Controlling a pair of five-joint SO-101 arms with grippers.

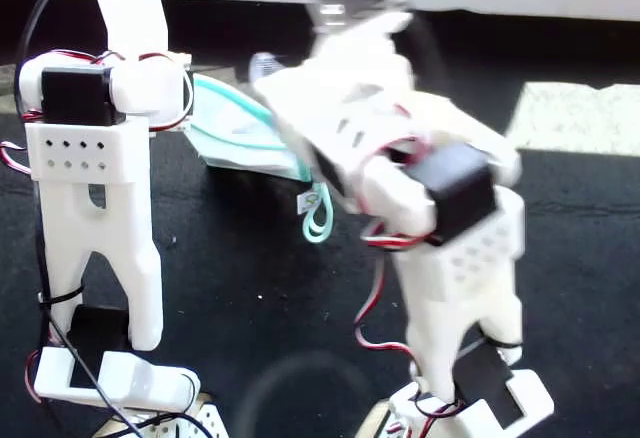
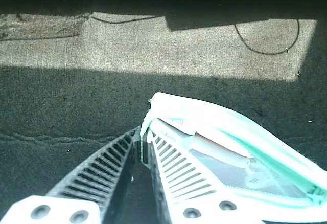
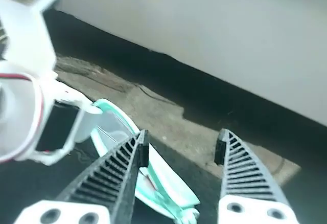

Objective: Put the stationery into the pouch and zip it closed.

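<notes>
- The pouch (image 1: 240, 136), mint green with a mesh side, hangs above the dark counter (image 1: 250, 288) in the upper middle of the high view, between the two arms.
- The left hand (image 2: 143, 134) is pinched almost fully closed on one end corner of the pouch.
- The right hand (image 3: 182, 139) stands wide open with nothing in it, up above the pouch.
- The pouch's mouth looks to be gaping, and a pale pen-like stick (image 2: 214, 147) shows inside it.
- I'd judge the pouch light, thin and floppy. It will likely crumple or swing if pulled at without an anchor.
- The corner grip looks like a sound anchor. A small teal loop (image 1: 318, 216) trails off the near end, probably the zip pull and the place to grab for zipping.
</notes>
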